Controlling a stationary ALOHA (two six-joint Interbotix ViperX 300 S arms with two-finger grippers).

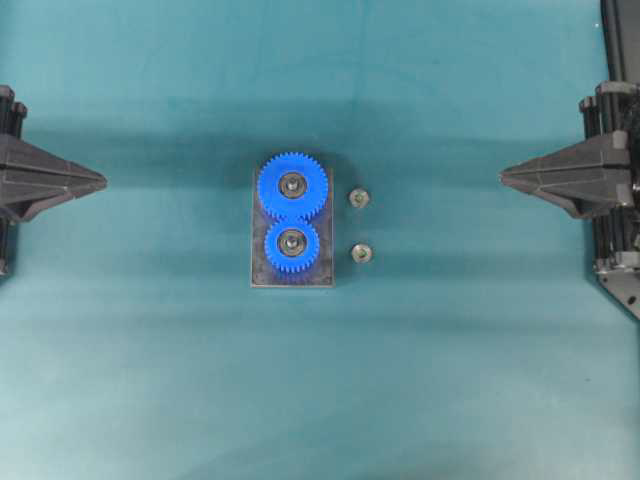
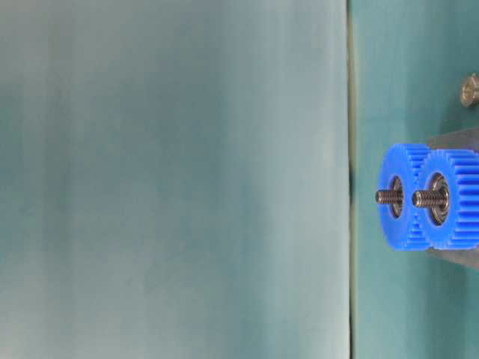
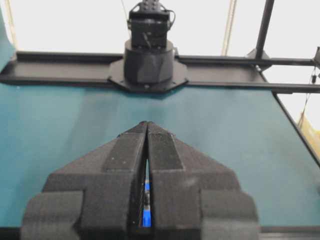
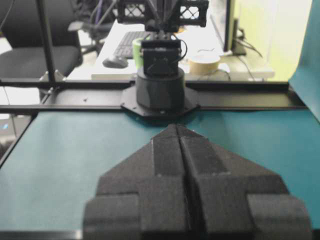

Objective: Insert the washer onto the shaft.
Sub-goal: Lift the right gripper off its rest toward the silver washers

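Evidently nothing has been picked up yet: the left tool point(image 1: 100, 181) and the right tool point(image 1: 505, 177) are parked at opposite edges of the surface point(image 1: 150, 380), each with its jaws pressed together and empty, well clear of the work. At the middle, a plate point(image 1: 258, 275) carries two meshed blue gears point(image 1: 292, 186) on upright threaded shafts point(image 2: 388, 197), held steady for assembly. Two small washers point(image 1: 358, 197) are laid loose just beside the plate on the right arm's side, within easy reach of it
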